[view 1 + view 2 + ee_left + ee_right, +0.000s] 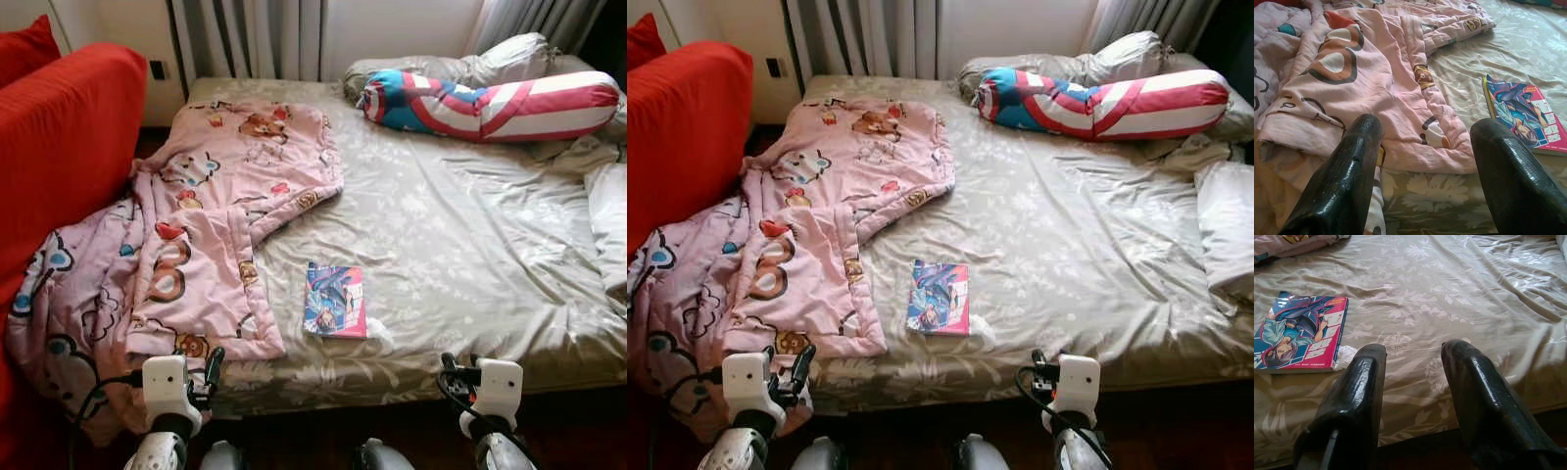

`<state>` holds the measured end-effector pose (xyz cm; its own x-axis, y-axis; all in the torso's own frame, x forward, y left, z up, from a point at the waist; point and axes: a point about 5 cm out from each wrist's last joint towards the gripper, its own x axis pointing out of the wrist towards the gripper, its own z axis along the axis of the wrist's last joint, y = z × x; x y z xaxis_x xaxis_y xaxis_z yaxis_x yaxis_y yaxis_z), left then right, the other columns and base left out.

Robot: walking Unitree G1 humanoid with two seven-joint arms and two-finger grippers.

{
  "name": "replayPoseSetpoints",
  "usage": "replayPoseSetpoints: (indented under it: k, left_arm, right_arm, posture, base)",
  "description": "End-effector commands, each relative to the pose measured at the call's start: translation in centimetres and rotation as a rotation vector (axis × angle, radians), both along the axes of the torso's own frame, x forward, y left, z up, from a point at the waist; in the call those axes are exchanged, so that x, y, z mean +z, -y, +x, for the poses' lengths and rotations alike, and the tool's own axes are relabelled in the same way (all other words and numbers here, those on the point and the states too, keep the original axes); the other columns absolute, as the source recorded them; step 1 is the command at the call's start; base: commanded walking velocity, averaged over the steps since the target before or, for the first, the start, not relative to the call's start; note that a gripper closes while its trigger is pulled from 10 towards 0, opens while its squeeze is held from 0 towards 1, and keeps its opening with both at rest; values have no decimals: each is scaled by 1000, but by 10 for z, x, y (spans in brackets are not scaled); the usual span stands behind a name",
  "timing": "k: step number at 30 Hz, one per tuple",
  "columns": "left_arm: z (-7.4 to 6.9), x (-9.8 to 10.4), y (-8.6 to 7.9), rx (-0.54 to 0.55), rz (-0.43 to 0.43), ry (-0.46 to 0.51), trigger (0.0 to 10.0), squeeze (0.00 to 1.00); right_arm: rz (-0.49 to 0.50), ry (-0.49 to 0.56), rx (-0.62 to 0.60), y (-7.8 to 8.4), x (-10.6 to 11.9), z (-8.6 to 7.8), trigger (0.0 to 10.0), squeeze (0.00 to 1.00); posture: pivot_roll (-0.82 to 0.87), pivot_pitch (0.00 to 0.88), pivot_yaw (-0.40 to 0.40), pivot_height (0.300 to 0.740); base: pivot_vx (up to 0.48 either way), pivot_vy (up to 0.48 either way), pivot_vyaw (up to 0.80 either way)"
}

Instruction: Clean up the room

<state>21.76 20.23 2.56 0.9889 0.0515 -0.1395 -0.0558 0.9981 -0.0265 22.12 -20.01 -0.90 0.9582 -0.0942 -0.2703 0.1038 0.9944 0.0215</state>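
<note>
Hovering at the bed edge, both grippers — left [1422,171], right [1413,396] — spread open, holding nothing. Going for the book [335,301] first: lying flat between them, just ahead. Sliding one finger under beats pinching from above — blanket [196,245] later.

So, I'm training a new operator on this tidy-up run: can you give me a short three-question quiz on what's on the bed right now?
1. True or false: the comic book lies on the bare bed sheet, beside the pink blanket, not under it.
2. Multiple choice: the striped bolster pillow lies A) at the head of the bed, B) on the floor, C) on the red sofa.
3. Fill in: both the left gripper and the right gripper hover at the bed's near edge with fingers ____.

Key: 1 true; 2 A; 3 open.
</note>
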Motion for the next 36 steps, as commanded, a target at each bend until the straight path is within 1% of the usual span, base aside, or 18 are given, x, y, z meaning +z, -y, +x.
replayPoseSetpoints:
  k: [1, 5, 11, 19, 22, 23, 25, 27, 28, 36]
  left_arm:
    - [-2, -3, 1, -6, -1, -21, 10000, 0]
    - [-1, -3, 1, -2, 10, -25, 10000, 0]
    - [0, -7, 4, -20, 3, -41, 10000, 0]
    - [0, -9, 2, -16, 2, -49, 10000, 0]
    - [0, -10, 1, -15, 5, -51, 10000, 0]
    - [0, -10, 0, -15, 6, -51, 10000, 0]
    - [1, -10, 0, -15, 6, -51, 10000, 0]
    - [1, -11, 1, -17, 3, -50, 10000, 0]
    - [1, -11, 1, -19, 2, -52, 10000, 0]
    - [1, -13, 1, -23, -3, -54, 10000, 0]
  right_arm:
    - [6, -12, -3, 1, -3, -3, 10000, 0]
    - [7, -14, -2, 0, -3, -3, 10000, 0]
    - [12, -17, 2, 0, -3, -2, 10000, 0]
    - [31, -11, 19, -4, -3, -3, 10000, 0]
    - [3, -13, 34, -4, -3, -2, 10000, 0]
    - [2, 6, 48, -5, -1, -3, 10000, 0]
    - [11, 22, 50, -6, 0, -3, 10000, 0]
    - [8, 8, 41, -5, -1, -3, 10000, 0]
    - [35, -3, 18, -4, -3, -3, 10000, 0]
    - [27, 10, 14, -2, -1, -2, 10000, 0]
  posture:
    - [-119, 72, -74, 647]
    - [-119, 72, -74, 647]
    - [-120, 72, -73, 647]
    - [-118, 73, -74, 647]
    - [-117, 73, -74, 647]
    - [-117, 73, -74, 647]
    - [-119, 73, -73, 647]
    - [-118, 73, -74, 647]
    - [-118, 73, -74, 647]
    - [-117, 73, -74, 647]
  base:
    - [0, 0, 0]
    - [0, 0, 0]
    - [0, 0, 0]
    - [0, 0, 0]
    - [264, 0, 0]
    - [311, 0, 0]
    - [324, 0, 725]
    - [345, 0, 725]
    - [352, 0, 0]
    - [356, 0, 0]
